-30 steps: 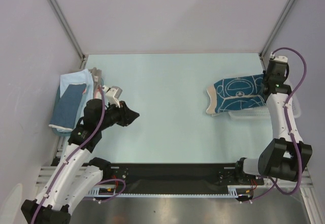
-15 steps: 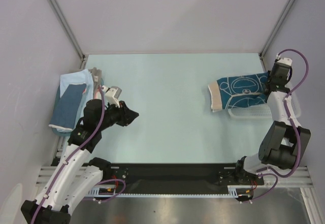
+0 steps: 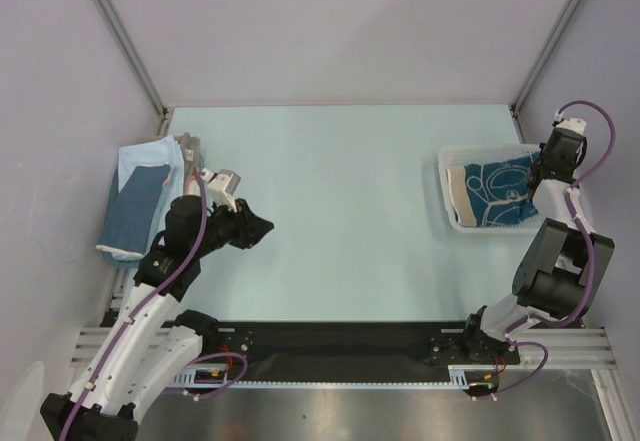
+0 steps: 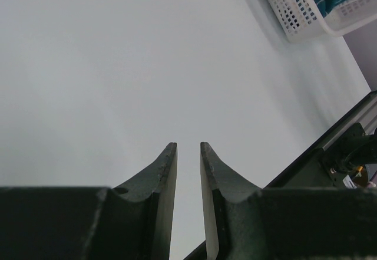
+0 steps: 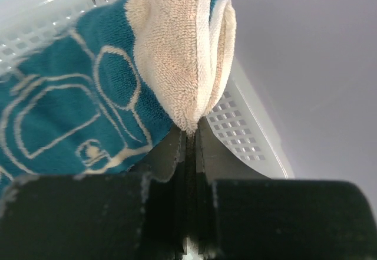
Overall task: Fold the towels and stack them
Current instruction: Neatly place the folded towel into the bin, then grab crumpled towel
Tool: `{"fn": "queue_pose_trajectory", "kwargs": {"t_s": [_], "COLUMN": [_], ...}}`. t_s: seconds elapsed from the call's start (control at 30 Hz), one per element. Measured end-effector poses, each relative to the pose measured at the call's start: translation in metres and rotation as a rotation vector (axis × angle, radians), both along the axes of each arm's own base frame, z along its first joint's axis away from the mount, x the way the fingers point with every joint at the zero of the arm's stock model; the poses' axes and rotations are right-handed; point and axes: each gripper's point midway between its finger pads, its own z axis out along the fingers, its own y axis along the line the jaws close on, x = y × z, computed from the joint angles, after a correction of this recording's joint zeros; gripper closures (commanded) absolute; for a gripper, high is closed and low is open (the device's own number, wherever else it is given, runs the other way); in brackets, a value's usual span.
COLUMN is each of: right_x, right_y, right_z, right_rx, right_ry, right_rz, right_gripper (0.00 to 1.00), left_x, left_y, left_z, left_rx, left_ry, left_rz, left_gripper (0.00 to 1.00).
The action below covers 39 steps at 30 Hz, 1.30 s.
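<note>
- Where the white mesh basket [image 3: 445, 193] sits at the right of the top view, the dark teal towel [image 3: 497, 193] lies bunched inside it, one tan end toward the basket's left wall.
- The right fingers [image 5: 188, 139] are pressed together on the towel's other tan end, at the basket's right – in the right wrist view the folded terry edge rises straight out from between their tips, with the teal, white-lined cloth spreading to the left.
- The basket's perforated wall shows just right of the pinched fold.
- The left fingers [image 3: 264, 228] hover over the pale worktop [image 3: 340, 161] at centre left, pointing right, well apart from the basket.
- In the left wrist view they stand apart with a narrow gap and nothing between them.
- At the left edge of the top view a light blue towel [image 3: 140, 156] lies under a darker blue towel [image 3: 135, 213] – a grey-beige towel [image 3: 189, 149] shows at the pile's upper right corner.
- The pile is just beside the left arm; whether they touch cannot be told.
</note>
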Motion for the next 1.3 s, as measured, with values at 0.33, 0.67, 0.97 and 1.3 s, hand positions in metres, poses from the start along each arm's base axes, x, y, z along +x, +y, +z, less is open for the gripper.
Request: {"fn": "queue_pose_trajectory", "kwargs": {"t_s": [0.33,0.67,0.97,1.3], "right_x": [0.002,0.021,0.039,-0.002], "right_y": [-0.005,0.026,0.206,0.395], "right_z": [-0.017,0.049,0.170,0.042], "right_rx": [0.015,0.102,0.280,0.445], "right_ry": [0.018,-0.203,-0.502,-0.203], "right_rz": [-0.032,-0.103,0.225,0.607], "right_gripper": [0.00,0.00,0.00,0.00], "left_x": [0.000,0.001,0.011,0.055], "left_y": [0.000,0.001,0.019,0.085], "left_z": [0.000,-0.002,-0.006,0.016], "left_rx": [0.000,0.006,0.056,0.153], "left_ry": [0.001,0.005,-0.003,0.052], "left_rz": [-0.002,0.006,0.122,0.505], "left_gripper": [0.69,0.64,0.61,0.55]}}
